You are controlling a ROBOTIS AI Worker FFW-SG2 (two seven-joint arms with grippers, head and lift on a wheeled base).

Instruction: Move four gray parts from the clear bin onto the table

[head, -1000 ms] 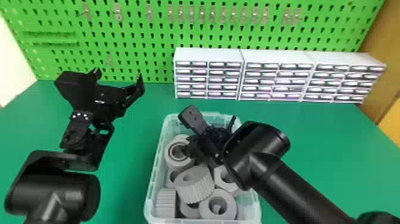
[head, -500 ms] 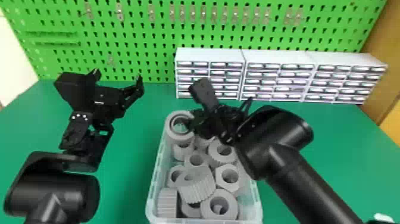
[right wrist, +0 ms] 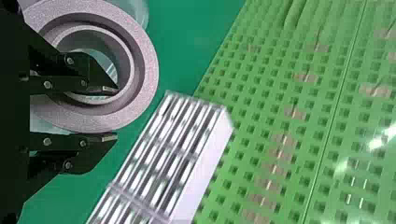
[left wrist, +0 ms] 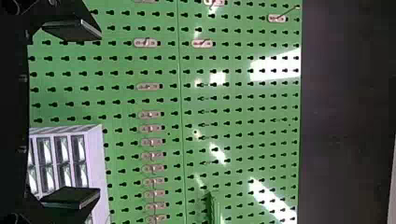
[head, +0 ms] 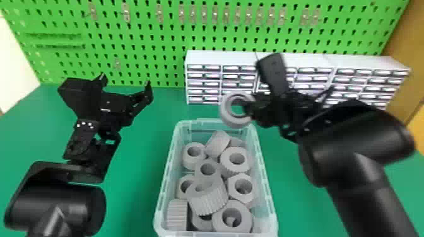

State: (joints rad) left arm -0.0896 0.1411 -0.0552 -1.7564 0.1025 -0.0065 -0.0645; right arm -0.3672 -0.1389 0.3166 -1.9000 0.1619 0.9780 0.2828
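Gray ring-shaped part [right wrist: 144, 70], thick-walled with a wide round hole, held up by our right gripper [right wrist: 116, 113]. Its jaws pinch the ring's wall, one tip inside the hole and the other against the outer rim. In the head view the ring overlaps the far rim of the clear bin [head: 264, 176]; we cannot tell how high above it. Our left gripper [head: 125, 79] waits off to the left, jaws spread around nothing.

We judge the ring stiff and fairly light (plastic, at a guess), unlikely to crush. Its smooth, curved wall could pivot or slip, so a hold through the hole, across the wall, seems right. For the ridged part [head: 209, 198] among the jumble in the bin, we would expect better grip along its grooves.

Edges to mind: the bin's raised rim, and the white drawer cabinets [head: 205, 58] just behind the ring, in front of the green pegboard [head: 164, 37]. The green surface [head: 132, 195] runs along both sides of the bin; we see room to set the ring down there, with more clearance from our left arm on the right side.
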